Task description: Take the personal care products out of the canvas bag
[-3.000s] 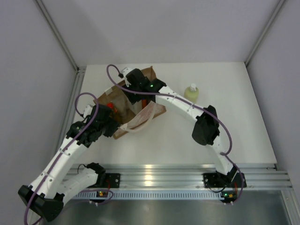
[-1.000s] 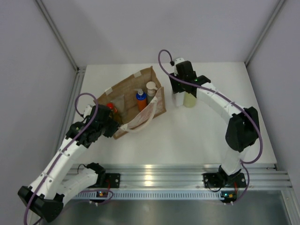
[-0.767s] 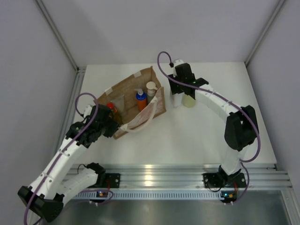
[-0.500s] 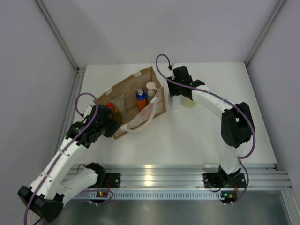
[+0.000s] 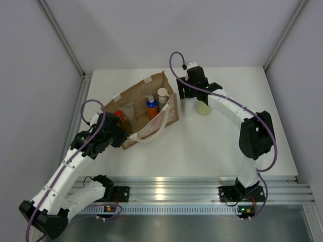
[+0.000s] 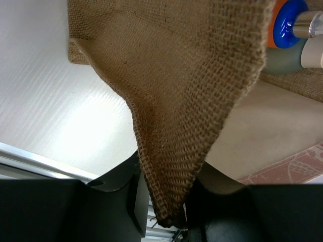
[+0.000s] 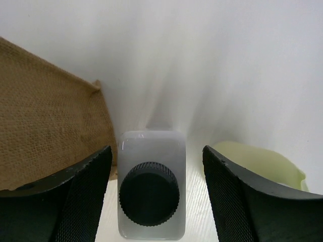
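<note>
The canvas bag [image 5: 132,108] stands open on the table [image 5: 227,141], and my left gripper [image 6: 164,199] pinches its edge. My right gripper [image 7: 161,201] has just spread, freeing the white bottle [image 7: 151,151] upright beside the pale yellow-green bottle [image 7: 262,166]. The blue-orange bottle [image 5: 151,107] and apparently two more remain bagged.

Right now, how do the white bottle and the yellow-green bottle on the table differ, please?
The white bottle is boxy with a black cap; the yellow-green bottle is rounded. The white bottle sits between the right gripper's open fingers, the yellow-green bottle outside them. Both stand outside the canvas bag.
</note>
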Tool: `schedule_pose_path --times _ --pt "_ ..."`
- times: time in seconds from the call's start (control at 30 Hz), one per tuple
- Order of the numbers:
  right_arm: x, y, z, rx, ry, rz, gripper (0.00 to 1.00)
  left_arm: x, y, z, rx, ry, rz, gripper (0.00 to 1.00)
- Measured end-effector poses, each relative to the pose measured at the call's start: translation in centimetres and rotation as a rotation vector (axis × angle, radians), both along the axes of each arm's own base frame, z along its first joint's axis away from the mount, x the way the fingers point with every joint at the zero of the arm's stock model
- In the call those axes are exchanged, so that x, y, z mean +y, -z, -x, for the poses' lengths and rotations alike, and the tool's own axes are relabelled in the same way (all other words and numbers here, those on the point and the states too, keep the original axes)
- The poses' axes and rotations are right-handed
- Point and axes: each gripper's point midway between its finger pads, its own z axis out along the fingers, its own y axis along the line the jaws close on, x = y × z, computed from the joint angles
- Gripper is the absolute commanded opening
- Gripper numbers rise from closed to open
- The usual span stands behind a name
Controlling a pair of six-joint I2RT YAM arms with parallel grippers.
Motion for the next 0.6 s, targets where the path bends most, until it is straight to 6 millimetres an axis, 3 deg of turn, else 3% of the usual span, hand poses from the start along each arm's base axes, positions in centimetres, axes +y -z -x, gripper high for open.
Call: schedule_pose_path --times 0.17,0.33,0.43,0.53,0.6 --pt "0.5 -4.8 -0.9 -0.076 0.003 -0.045 0.70 0.0 -0.4 -0.1 -0.012 0.001 -0.002 0.33" --pt "1.6 -13.1 -0.1 -0.219 -0.018 -0.124 0.69 0.1 -0.5 -0.2 -0.014 0.005 -0.008 0.33" --pt "4.0 -18.0 1.6 -0.300 -0.091 -0.180 0.68 0.0 -0.4 -0.3 -0.010 0.012 -0.016 0.32" --pt "7.8 -21.2 4.5 -0.339 -0.208 -0.215 0.67 -0.1 -0.3 -0.3 -0.004 0.018 -0.018 0.30" --pt "10.8 -22.2 7.1 -0.339 -0.298 -0.227 0.64 -0.2 -0.3 -0.4 -0.008 0.023 -0.015 0.29"
